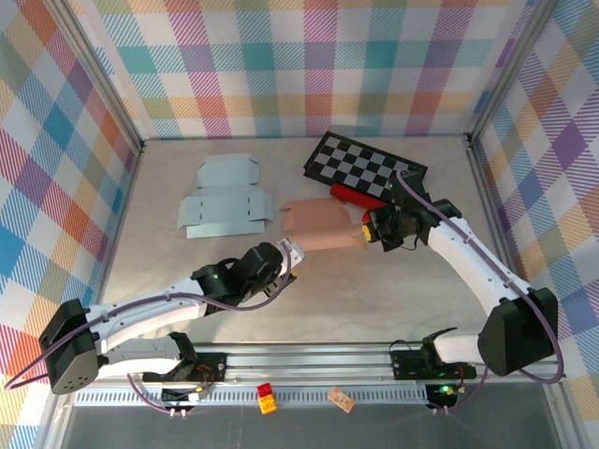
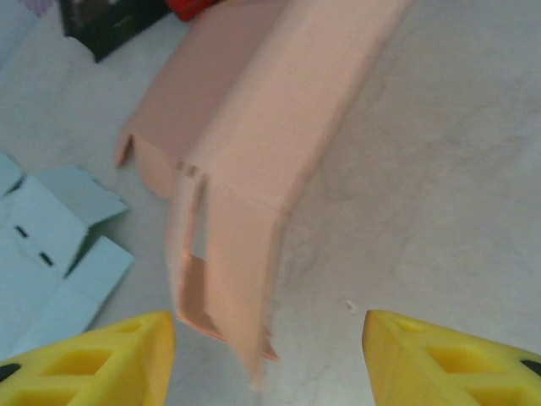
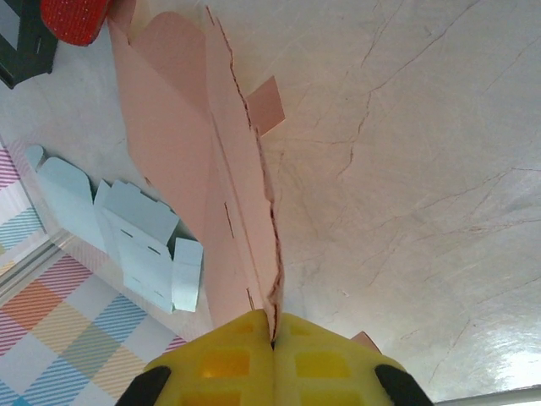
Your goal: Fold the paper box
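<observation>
The right gripper (image 3: pixel 272 340) is pinched tight on one end of the pink box (image 1: pixel 323 224). The left gripper (image 2: pixel 264 330) is near the other end, fingers apart.

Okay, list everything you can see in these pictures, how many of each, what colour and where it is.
paper box: one, pink, half folded, middle of the table
flat blank: one or perhaps two overlapping sheets, light blue, unfolded, left of the paper box
checkerboard: one, black and white, far right part of the table
red object: one, red, at the checkerboard's near edge, behind the paper box
small block: one, red and yellow, on the front rail
small tag: one, tan, on the rail right of the small block
table: one, pale grey, marbled
walls: three, pastel plaid, around the table
left hand: one, yellow fingers, open, at the paper box's near left end
right hand: one, yellow fingers, shut on the paper box's right edge
</observation>
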Motion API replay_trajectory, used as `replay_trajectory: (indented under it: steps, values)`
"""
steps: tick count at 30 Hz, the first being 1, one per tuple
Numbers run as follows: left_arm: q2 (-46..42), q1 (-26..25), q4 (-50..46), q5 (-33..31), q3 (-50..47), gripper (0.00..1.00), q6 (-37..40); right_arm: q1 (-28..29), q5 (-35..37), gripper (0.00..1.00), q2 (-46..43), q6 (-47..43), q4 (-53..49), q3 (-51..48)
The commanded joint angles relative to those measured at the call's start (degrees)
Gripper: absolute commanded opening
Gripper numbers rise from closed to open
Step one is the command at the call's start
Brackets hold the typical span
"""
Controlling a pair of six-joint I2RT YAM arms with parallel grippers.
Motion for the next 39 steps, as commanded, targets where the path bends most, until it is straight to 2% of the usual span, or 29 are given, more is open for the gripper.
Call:
replay_trajectory:
  steps: [1, 7, 13, 17, 19, 20, 21, 23, 24, 26, 29, 33, 39]
  values:
    - [1.0, -0.5, 4.1, -5.8, 3.0, 0.60, 3.7, -0.5, -1.8, 0.00, 1.0, -0.3, -3.8, 2.3]
    - [2.3, -0.6, 3.7, -4.8, 4.0, 0.53, 5.0, -1.1, -2.4, 0.00, 1.3, -0.7, -3.8, 2.5]
    - [3.1, -0.6, 1.5, -2.4, 4.6, 0.31, 6.5, -1.6, -3.5, 0.00, 2.2, -1.5, -4.4, 3.7]
    - [4.0, -0.6, 0.9, -2.0, 5.8, 0.13, 6.6, -1.8, -4.4, 0.00, 2.4, -1.2, -4.3, 4.2]
    - [4.6, -0.7, 0.3, -2.1, 6.8, 0.07, 5.9, -1.8, -4.2, 0.00, 2.3, -1.4, -4.9, 4.9]
    - [4.9, -0.7, 0.0, -2.6, 7.4, 0.06, 5.5, -1.9, -3.8, 0.11, 1.9, -1.6, -5.6, 5.4]
    - [5.2, -0.8, -0.2, -3.3, 8.0, 0.04, 4.9, -1.8, -3.1, 0.26, 1.4, -1.7, -6.4, 6.0]
    - [5.7, -0.8, -0.8, -4.8, 9.5, 0.01, 3.5, -1.8, -0.6, 0.45, -0.5, -1.9, -9.6, 7.6]
    - [6.2, -0.9, -2.8, -4.9, 10.4, 0.01, 2.9, -1.8, 1.3, 0.54, -2.2, -2.1, -11.6, 8.2]
    - [7.0, -0.8, -4.2, -5.0, 12.1, 0.00, 1.4, -1.8, 3.7, 0.61, -5.4, -1.6, -14.2, 8.4]
    - [8.6, -0.8, -6.2, -5.7, 14.6, 0.00, -1.5, -1.0, 6.2, 0.67, -10.5, 0.4, -15.9, 7.2]
    - [11.6, -1.0, -11.0, -5.4, 19.8, 0.00, -6.4, 5.4, 9.7, 0.69, -14.9, 8.2, -13.0, 4.4]
    - [14.4, -2.2, -17.3, -6.7, 25.8, 0.00, -13.2, 16.5, 16.9, 0.72, -11.4, 20.9, -7.7, 6.6]
